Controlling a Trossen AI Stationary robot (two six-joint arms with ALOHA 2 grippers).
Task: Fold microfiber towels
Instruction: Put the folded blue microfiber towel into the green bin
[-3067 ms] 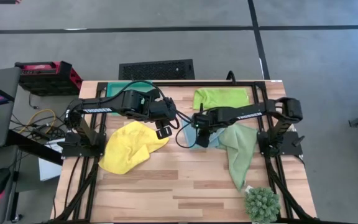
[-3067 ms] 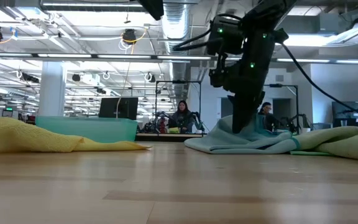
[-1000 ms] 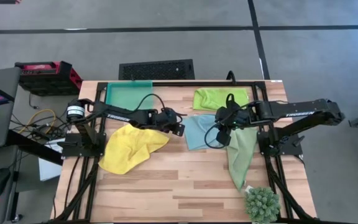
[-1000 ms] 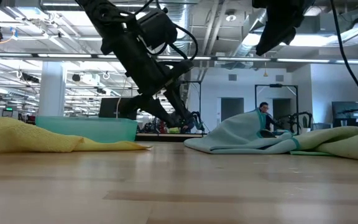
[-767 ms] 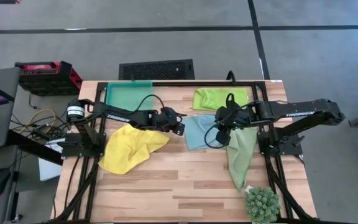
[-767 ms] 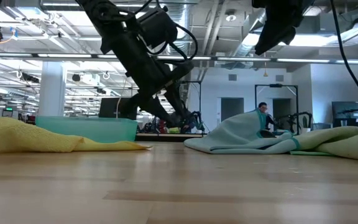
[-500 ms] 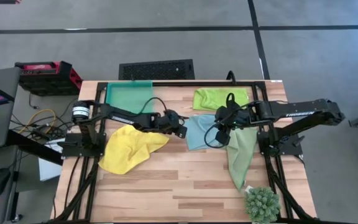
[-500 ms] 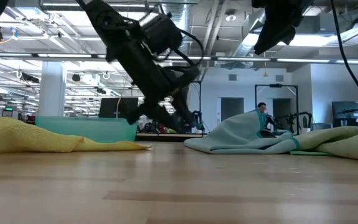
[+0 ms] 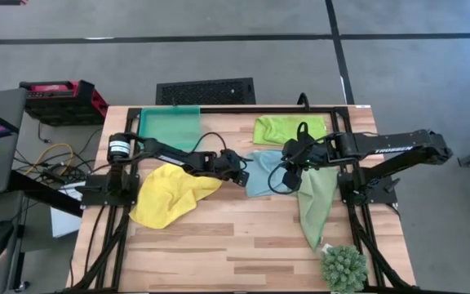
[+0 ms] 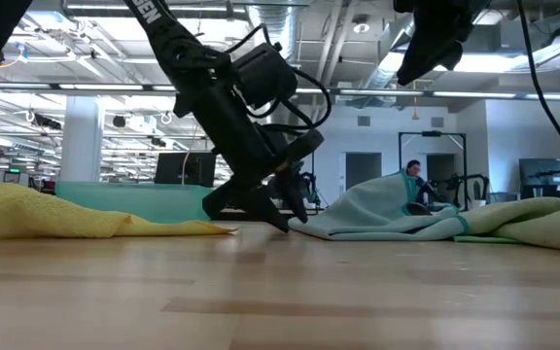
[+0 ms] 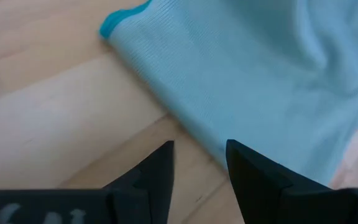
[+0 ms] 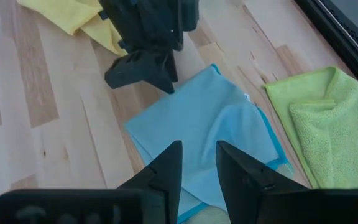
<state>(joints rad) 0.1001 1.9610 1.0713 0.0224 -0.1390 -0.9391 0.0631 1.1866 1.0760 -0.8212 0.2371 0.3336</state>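
The light blue towel [image 9: 261, 172] lies loosely bunched on the table's middle, its white tag [image 12: 246, 96] at its far side. My left gripper [image 9: 241, 176] is open and low at the towel's left edge [image 11: 197, 140], one finger on each side of the edge. My right gripper [image 9: 288, 166] is open and empty, raised above the towel's right part; it shows high up in the low view [image 10: 411, 73]. The yellow towel [image 9: 170, 193] lies crumpled at the left, the lime green towel [image 9: 290, 129] at the far right, and the sage green towel [image 9: 315, 200] at the right. My left gripper comes slanting down from the table's left at the light blue towel's left edge [image 11: 219, 155], fingertips [image 10: 282, 222] close to the tabletop. I cannot tell whether the fingers touch the cloth.
A teal tray [image 9: 170, 126] stands at the far left. A small spiky plant [image 9: 343, 268] stands at the near right corner. Bare wood lies along the near half of the table [image 9: 235, 245].
My left gripper has gone toward the table's right edge and down, from above the table to the light blue towel's left edge. The towel has not moved.
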